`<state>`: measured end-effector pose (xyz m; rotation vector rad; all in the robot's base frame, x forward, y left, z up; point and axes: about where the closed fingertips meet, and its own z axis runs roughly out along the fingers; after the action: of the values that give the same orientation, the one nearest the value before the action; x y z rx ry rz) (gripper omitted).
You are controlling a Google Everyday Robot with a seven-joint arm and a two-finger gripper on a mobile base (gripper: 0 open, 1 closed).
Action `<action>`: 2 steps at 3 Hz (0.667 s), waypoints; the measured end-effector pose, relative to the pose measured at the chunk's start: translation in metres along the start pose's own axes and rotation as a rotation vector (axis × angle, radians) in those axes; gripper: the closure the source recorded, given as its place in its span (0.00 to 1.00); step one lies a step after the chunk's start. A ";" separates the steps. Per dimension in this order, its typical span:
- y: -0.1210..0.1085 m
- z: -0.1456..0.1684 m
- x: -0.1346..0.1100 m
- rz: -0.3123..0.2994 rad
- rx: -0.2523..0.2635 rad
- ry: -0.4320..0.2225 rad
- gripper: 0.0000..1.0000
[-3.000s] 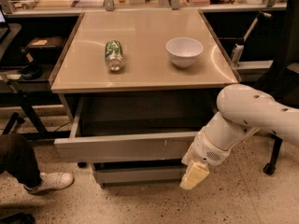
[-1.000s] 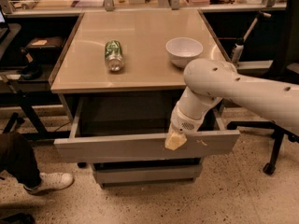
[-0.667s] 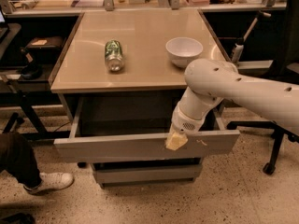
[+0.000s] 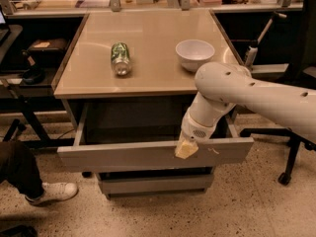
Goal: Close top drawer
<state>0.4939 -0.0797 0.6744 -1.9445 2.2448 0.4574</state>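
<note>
Hand (image 4: 186, 148) (grip state: we cannot tell) sits at the open top drawer (image 4: 123, 156) front; next we push inward.

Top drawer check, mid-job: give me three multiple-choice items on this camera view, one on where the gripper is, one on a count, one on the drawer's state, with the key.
1. Where is the gripper?
A. Inside the lowest drawer
B. At the front panel of the wide grey metal top drawer
C. Down at the floor

2. How many things lie on the beige tabletop?
A. One
B. Two
C. Four

3. The top drawer is:
A. Pulled out
B. Fully shut
C. Taken off the cabinet

Key:
1 B: the gripper's tip appears against the drawer front, right of its middle.
2 B: only a green metal can on its side and a white round bowl lie there.
3 A: the drawer front stands well forward of the tabletop's edge, with the dark inside showing.
</note>
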 end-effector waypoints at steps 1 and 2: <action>0.000 0.000 0.000 0.000 0.000 0.000 0.12; 0.000 0.000 0.000 0.000 0.000 0.000 0.00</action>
<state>0.4939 -0.0797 0.6744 -1.9446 2.2448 0.4575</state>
